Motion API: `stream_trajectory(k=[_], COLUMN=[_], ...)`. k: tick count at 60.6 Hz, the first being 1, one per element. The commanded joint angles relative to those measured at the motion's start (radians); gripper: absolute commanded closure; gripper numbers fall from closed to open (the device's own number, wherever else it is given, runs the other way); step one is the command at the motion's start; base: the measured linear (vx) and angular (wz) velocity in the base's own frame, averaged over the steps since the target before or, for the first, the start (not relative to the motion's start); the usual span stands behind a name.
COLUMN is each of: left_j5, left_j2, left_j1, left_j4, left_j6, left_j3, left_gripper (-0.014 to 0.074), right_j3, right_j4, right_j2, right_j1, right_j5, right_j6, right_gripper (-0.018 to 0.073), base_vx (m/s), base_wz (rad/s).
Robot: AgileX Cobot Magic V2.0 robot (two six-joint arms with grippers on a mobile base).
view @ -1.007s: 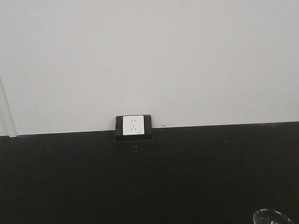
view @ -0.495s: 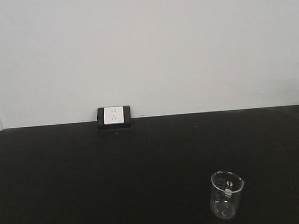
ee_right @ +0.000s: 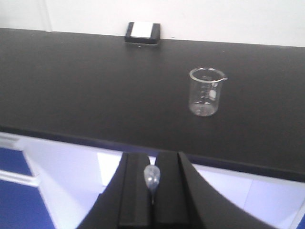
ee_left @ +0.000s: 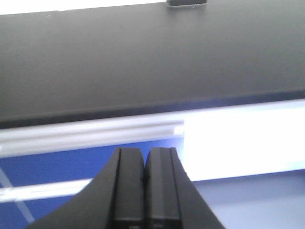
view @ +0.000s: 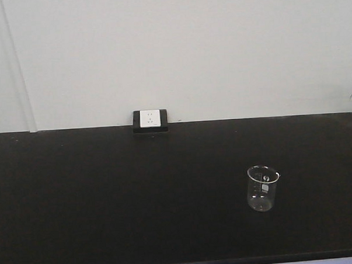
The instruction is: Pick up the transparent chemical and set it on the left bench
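Shifted higher in the front view since half a second ago: beaker (view: 263, 188) — clear, upright, right of centre on the black tabletop (view: 108, 193), well apart from the wall socket (view: 150, 119). Right claw (ee_right: 152, 191) — jaws nearly together, short of the tabletop's near edge, beaker ahead and slightly right. Left claw (ee_left: 144, 181): jaws pressed together.

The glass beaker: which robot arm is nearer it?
Probably right. The beaker stands ahead and slightly right of the right end effector; the camera at the left end effector shows the bench but no beaker.
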State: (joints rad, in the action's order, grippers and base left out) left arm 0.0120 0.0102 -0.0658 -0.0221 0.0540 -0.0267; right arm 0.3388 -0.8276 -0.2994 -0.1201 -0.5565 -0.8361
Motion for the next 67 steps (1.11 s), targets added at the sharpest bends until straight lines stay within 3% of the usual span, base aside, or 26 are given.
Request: stream_trajectory(k=[1,67], left_j5=[-0.078,-0.078], left_j2=[0.019,0.019], left_j1=[-0.002,-0.002], left_j4=[-0.001,-0.001], left_j6=[-0.008,-0.008], left_j3=[-0.016,-0.016], left_gripper=[0.0600,0.0600], right_j3=[0.030,0.030], right_j4=[-0.035,-0.035], right_j2=[-0.008,-0.008], right_j1=[0.000,0.000], right_j5=[0.050,0.047], right_j6=[-0.005,-0.005], right_gripper=[0.0560,0.0560], base_vx=[-0.38,-0.38], base_wz=[0.26,0.29])
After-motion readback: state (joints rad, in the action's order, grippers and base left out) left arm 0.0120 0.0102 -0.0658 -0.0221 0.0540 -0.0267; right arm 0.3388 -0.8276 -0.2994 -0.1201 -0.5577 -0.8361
